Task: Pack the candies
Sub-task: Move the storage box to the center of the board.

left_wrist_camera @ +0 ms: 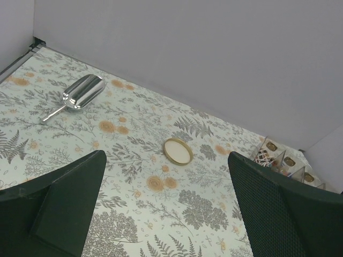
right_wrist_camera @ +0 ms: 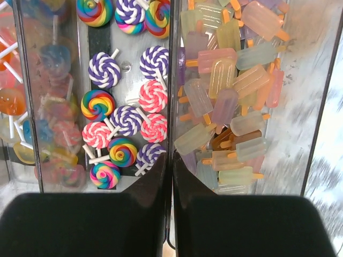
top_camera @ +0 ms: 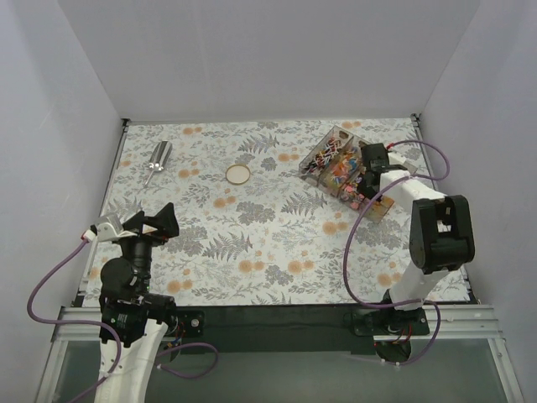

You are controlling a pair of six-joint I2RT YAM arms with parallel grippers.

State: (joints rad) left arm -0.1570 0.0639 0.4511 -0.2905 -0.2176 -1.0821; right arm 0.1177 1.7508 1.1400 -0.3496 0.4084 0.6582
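The candies (top_camera: pixel 336 159) are tiny mixed-colour sweets in a clear compartment box (top_camera: pixel 315 155) at the back right. In the right wrist view they show as swirl lollipops (right_wrist_camera: pixel 126 120) in one compartment and pastel ice-lolly shapes (right_wrist_camera: pixel 225 101) in the one beside it. My right gripper (top_camera: pixel 367 161) is at the box's right side. Its jaws (right_wrist_camera: pixel 172 160) are shut on the thin clear wall (right_wrist_camera: pixel 171 80) between these two compartments. My left gripper (top_camera: pixel 159 222) is open and empty at the near left, seen also in the left wrist view (left_wrist_camera: pixel 166 203).
A round gold lid (top_camera: pixel 238 174) lies at the middle back, also in the left wrist view (left_wrist_camera: pixel 178 151). A metal scoop (top_camera: pixel 159 155) lies at the back left, also in that view (left_wrist_camera: pixel 81 92). The box's end compartment sits under the right arm. White walls enclose the table.
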